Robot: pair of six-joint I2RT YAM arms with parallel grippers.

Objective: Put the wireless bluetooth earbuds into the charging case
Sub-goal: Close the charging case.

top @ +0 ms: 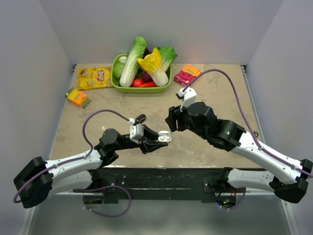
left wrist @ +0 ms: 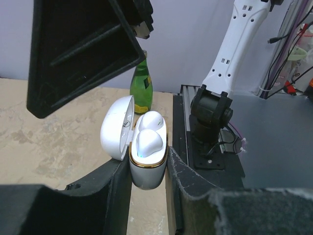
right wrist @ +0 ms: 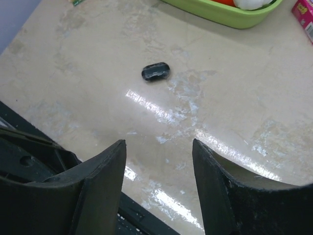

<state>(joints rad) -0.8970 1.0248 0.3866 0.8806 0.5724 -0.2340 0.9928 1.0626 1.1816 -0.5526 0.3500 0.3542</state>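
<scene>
The left gripper (top: 159, 141) is clamped on the charging case (left wrist: 145, 172) near the table's front edge. Its lid is open, with both earbuds (left wrist: 148, 141) apparently seated. Keep the case upright; close the lid squarely. The right gripper (right wrist: 159, 164) hangs spread, empty, above the glossy marbled tabletop (right wrist: 234, 98) — a black oval piece (right wrist: 155, 71) beyond, a green vegetable tray (top: 142, 90) farthest.

We see left arm raised, reaching inward, left gripper (top: 163, 139) clamped on charging case (left wrist: 146, 172); right arm bent, right gripper (right wrist: 159, 166) fingers spread.
</scene>
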